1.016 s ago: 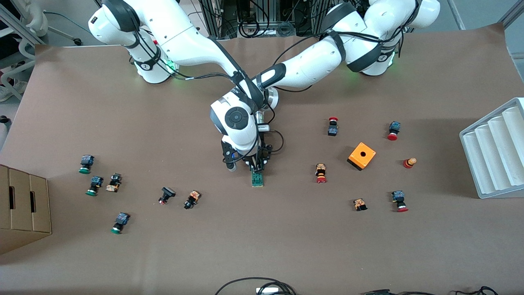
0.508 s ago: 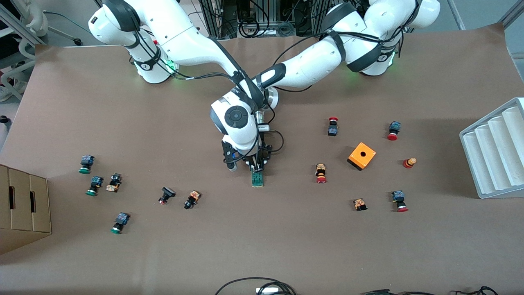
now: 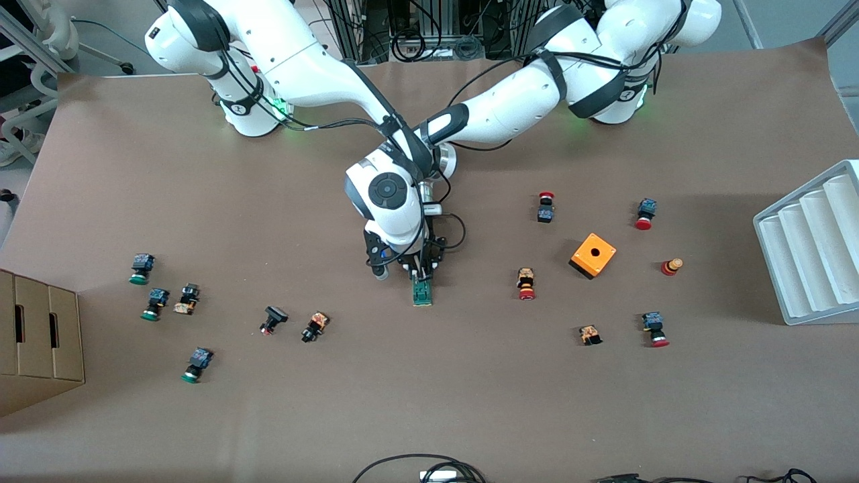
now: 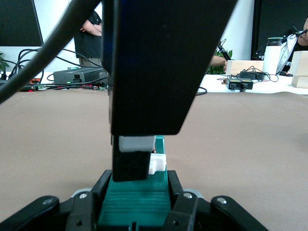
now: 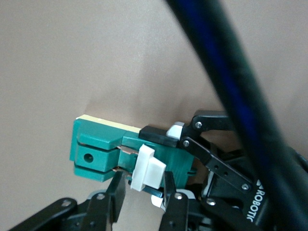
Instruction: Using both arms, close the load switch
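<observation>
- Change: across the last second the front view barely differs. Both arms, the load switch (image 3: 422, 293) and every loose part keep their places. Any movement is confined to the right gripper's (image 5: 143, 192) fingers around the slider.
- Meaning: the reaching looks finished. My judgement is that the task now rests on the slider being pushed home while the body is held steady.
- Load switch: one, lying on the brown worktop (image 3: 470, 402) near its centre. It sticks out at 6 o'clock from under the two wrists.
- Left gripper (image 4: 139, 192): down at the worktop, fingers pressed together on the green body of the switch at its 12 o'clock end.
- Right gripper: directly over the switch, its fingers on either side of the white sliding block (image 5: 147, 168). They do not pinch it yet.
- Arms: two, crossing above the centre of the worktop.
- Push buttons: twelve small ones. Six are scattered at 9 o'clock from the switch, three of them green-capped. Six lie at 3 o'clock, mostly red-capped.
- Orange box (image 3: 593, 255): one, with a round hole, among the 3 o'clock buttons.
- Cardboard box (image 3: 40, 342): one, at the 9 o'clock edge.
- White ridged tray (image 3: 812, 241): one, at the 3 o'clock edge.
</observation>
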Motion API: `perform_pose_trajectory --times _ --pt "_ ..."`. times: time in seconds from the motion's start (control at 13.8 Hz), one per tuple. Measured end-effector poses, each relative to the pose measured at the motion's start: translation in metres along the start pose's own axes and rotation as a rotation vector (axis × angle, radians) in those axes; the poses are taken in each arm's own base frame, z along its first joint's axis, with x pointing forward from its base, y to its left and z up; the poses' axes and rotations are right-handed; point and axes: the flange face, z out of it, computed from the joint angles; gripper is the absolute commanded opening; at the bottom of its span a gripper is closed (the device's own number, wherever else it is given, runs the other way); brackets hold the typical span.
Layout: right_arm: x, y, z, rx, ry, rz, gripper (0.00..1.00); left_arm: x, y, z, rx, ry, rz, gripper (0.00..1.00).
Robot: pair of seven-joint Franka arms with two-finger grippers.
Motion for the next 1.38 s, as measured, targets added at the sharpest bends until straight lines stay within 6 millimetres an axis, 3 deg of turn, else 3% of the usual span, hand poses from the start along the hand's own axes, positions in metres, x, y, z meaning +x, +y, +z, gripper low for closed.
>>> perform_pose_trajectory --times 1.09,1.38 --pt "-0.0006 0.0040 0.0012 0.006 0.029 -0.041 0.38 0.0000 0.0001 0.0000 0.000 0.000 0.000 0.48" --pt "-0.0010 0.0045 0.0010 0.006 0.029 -0.041 0.32 0.0001 0.0001 0.0001 0.000 0.000 0.000 0.48"
